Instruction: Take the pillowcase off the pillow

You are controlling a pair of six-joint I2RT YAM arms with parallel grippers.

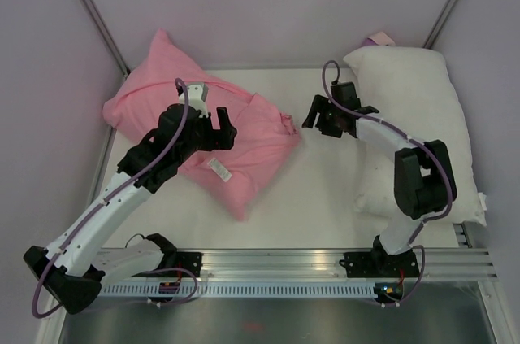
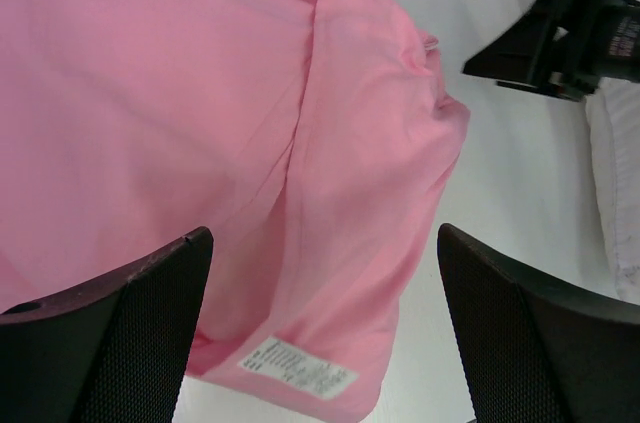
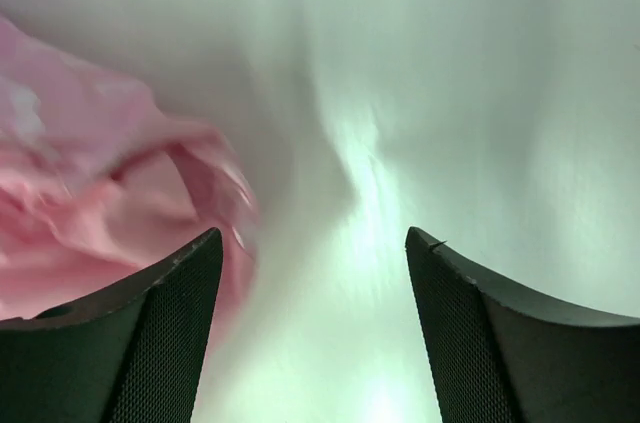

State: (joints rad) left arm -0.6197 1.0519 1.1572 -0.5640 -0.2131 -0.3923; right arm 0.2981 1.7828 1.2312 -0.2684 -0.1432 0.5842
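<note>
The pink pillowcase [image 1: 199, 120] lies crumpled at the table's left, plain pink side up, with its small white label [image 1: 218, 168] near the front. It fills the left wrist view [image 2: 200, 93], label [image 2: 300, 368] low down. My left gripper [image 1: 223, 128] is open and empty high above the fabric [image 2: 325, 238]. A plump plain white pillow [image 1: 422, 92] lies along the right side, outside the case. My right gripper [image 1: 321, 120] is open and empty over bare table between case and pillow [image 3: 313, 238]. The case's corner [image 3: 100, 213] shows blurred at its left.
The white table surface [image 1: 325, 189] runs between case and pillow. Grey walls and metal posts close the back and sides. A small purple item [image 1: 379, 37] peeks behind the pillow. The right arm [image 1: 418, 173] stands over the pillow's near part. An aluminium rail [image 1: 309, 263] runs along the front.
</note>
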